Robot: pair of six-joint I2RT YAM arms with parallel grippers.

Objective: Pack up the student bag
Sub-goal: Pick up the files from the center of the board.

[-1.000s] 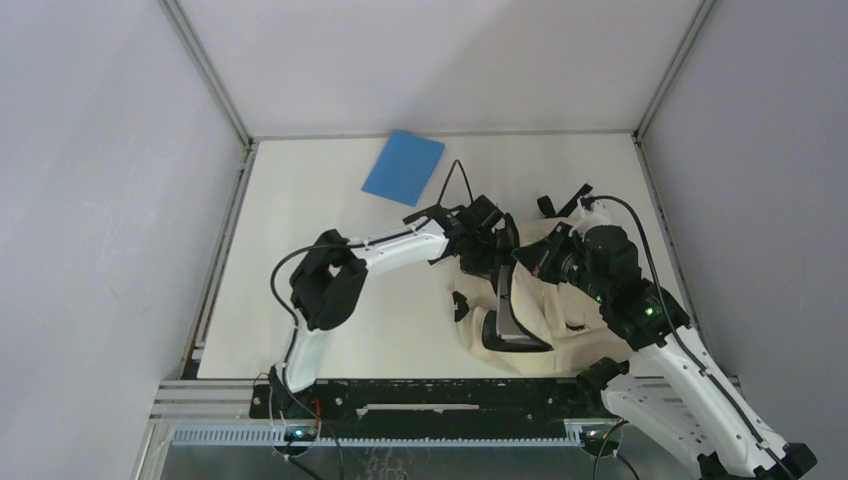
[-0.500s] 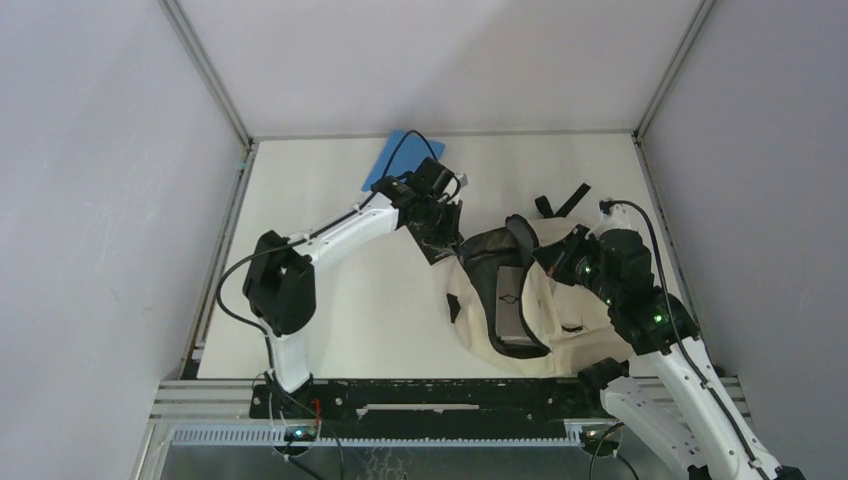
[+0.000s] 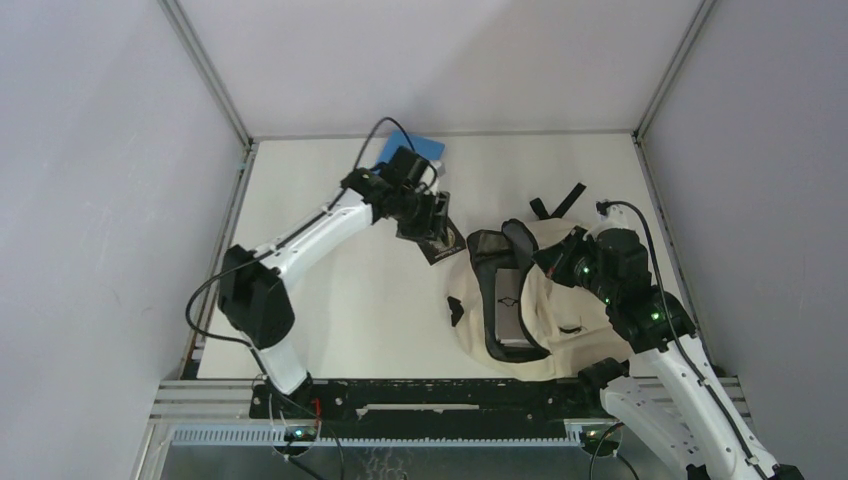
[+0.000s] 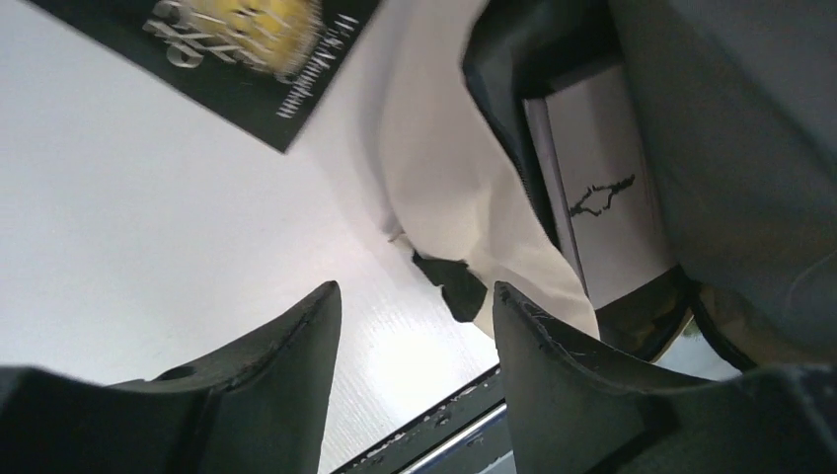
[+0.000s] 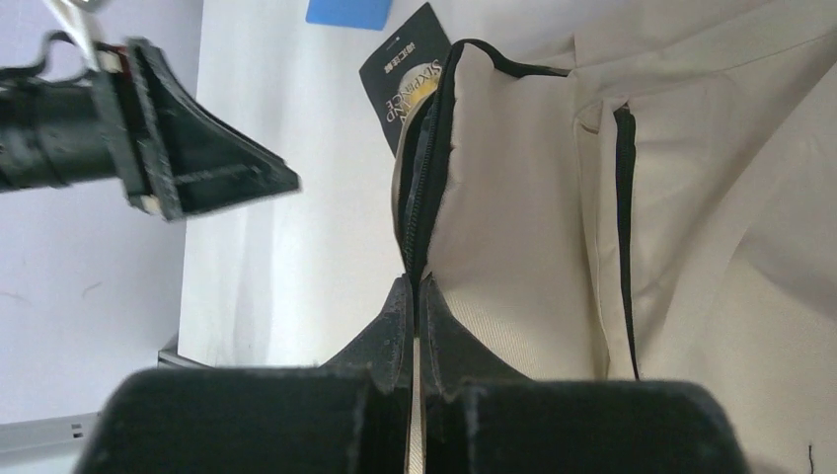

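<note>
Student bag [image 3: 550, 335] edge clamped by R fingers [image 5: 387, 341] | L fingers [image 4: 563, 380] apart, empty, near bag, not touching

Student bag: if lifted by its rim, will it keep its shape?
Probably floppy: the student bag creases where the right gripper pinches its zipper edge. Likely to sag around the white box inside, which adds weight.
</note>
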